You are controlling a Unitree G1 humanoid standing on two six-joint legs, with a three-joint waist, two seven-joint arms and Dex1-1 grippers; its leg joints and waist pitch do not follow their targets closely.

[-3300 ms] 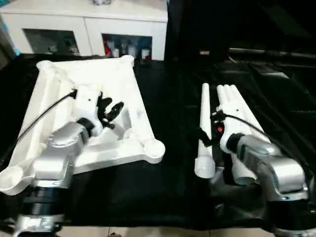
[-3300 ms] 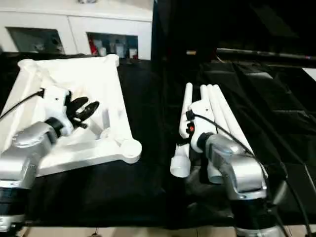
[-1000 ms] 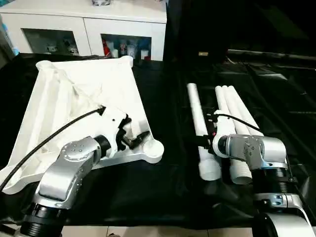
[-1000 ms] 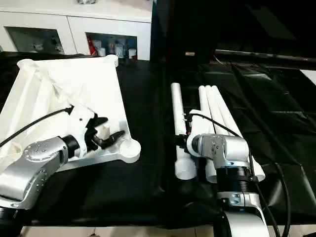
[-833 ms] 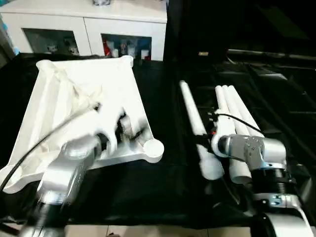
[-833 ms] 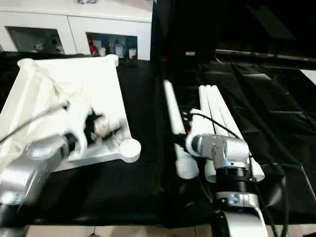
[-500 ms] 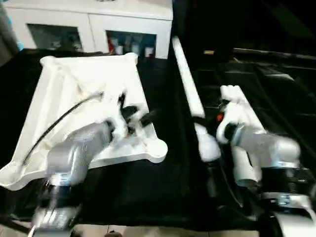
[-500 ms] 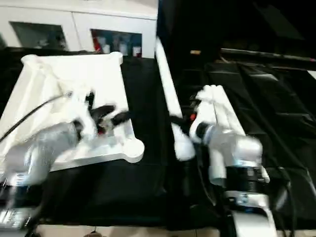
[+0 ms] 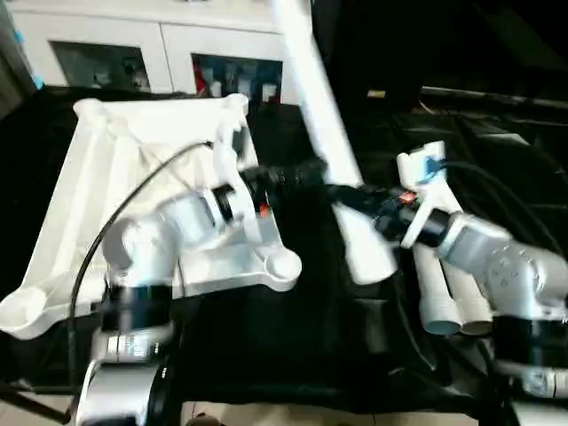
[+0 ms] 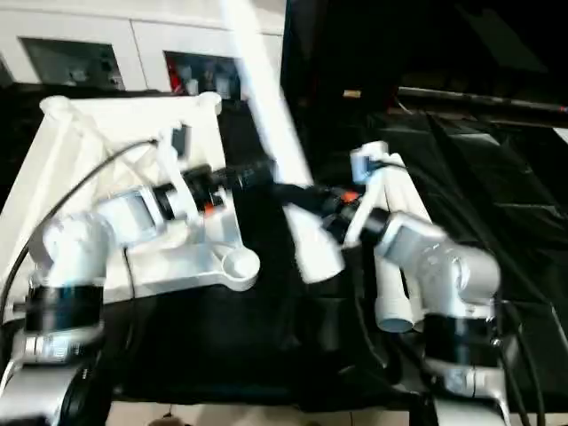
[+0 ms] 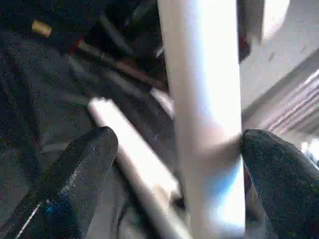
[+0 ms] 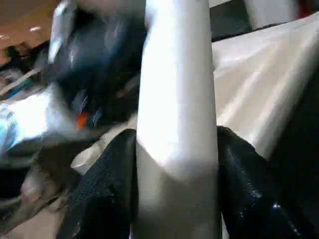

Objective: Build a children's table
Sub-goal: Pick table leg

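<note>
On the black-covered counter (image 9: 266, 346): the parts of the children's table are spread left and right, with both arms meeting above the middle.
Table top (image 9: 115, 169): white, rimmed, lying on the left half of the counter with a round corner socket (image 9: 282, 264) at its near right corner.
Raised leg (image 9: 324, 142): a long white tube held up off the counter between the two arms, tilted, its thick end (image 9: 368, 262) low and near, its thin end running up and far past the upper edge of the head views.
Right pincer (image 12: 174, 184): pinching the raised leg, one black finger pressed against each side of the tube in the right wrist view; in the head views it sits low on the tube, close to the thick end (image 10: 315, 213).
Left pincer (image 11: 174, 164): spread wide around the same leg; the tube stands between the two black fingertips (image 11: 84, 164), one fingertip touching or almost touching its side, the other well apart from it.
Left arm (image 9: 169, 231): reaches across the table top toward the leg from the left.
Remaining legs (image 9: 448, 293): white tubes lying side by side on the right half of the counter, their open ends toward the near edge, partly hidden by the right arm (image 9: 497, 266).
Far side: a white cabinet (image 9: 133, 44) with glass doors stands behind the counter.
</note>
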